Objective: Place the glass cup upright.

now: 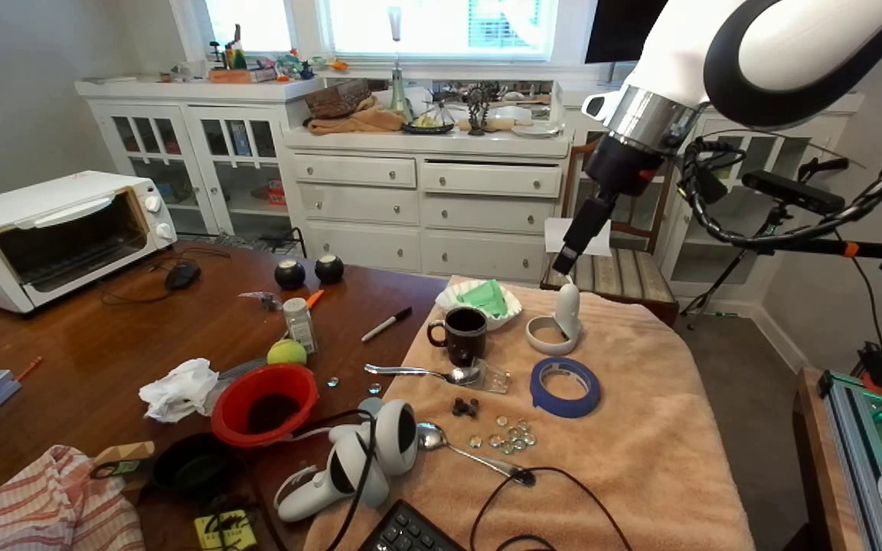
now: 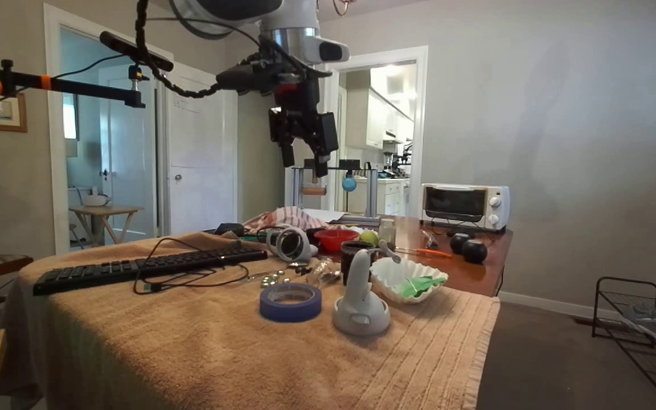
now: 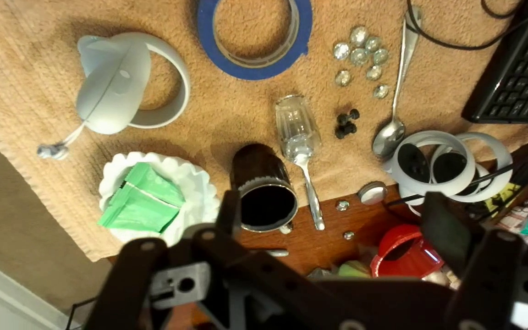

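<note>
The clear glass cup (image 3: 297,120) lies on its side on the tan towel in the wrist view. A spoon's (image 3: 310,192) bowl overlaps one end of it; I cannot tell whether the bowl is inside or beneath. The cup also shows in both exterior views (image 1: 493,377) (image 2: 323,272), close to the black mug (image 1: 465,335). My gripper (image 3: 330,206) is open and empty, its fingers wide apart. It hangs well above the towel, as both exterior views (image 1: 563,262) (image 2: 305,162) show, and touches nothing.
The black mug (image 3: 264,192) stands beside the cup. Blue tape (image 3: 255,41), a white controller (image 3: 122,87), a fluted white bowl (image 3: 200,188) with green packets, glass beads (image 3: 359,56), small black pieces (image 3: 346,123) and another spoon (image 3: 401,91) surround it. A keyboard (image 3: 516,68) lies farther off.
</note>
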Robot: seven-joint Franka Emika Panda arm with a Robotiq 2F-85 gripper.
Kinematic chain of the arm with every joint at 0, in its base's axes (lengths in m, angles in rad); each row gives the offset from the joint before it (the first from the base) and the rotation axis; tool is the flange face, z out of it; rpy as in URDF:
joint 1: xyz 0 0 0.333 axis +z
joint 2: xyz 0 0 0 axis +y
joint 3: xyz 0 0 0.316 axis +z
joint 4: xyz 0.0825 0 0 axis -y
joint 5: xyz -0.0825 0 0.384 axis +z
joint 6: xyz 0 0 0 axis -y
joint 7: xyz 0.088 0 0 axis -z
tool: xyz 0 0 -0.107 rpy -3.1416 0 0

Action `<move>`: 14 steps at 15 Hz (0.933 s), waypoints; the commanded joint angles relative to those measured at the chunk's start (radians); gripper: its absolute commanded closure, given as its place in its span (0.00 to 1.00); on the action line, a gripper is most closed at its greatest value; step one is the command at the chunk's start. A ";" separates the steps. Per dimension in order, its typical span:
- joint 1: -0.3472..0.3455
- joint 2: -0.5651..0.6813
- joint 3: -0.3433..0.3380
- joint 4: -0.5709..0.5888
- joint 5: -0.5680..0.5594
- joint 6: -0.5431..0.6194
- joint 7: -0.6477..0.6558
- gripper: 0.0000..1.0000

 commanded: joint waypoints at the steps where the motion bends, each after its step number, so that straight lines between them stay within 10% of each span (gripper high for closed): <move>1: 0.054 0.086 0.000 -0.009 0.072 0.128 -0.058 0.00; 14: 0.025 0.405 0.095 0.117 -0.057 0.213 -0.118 0.00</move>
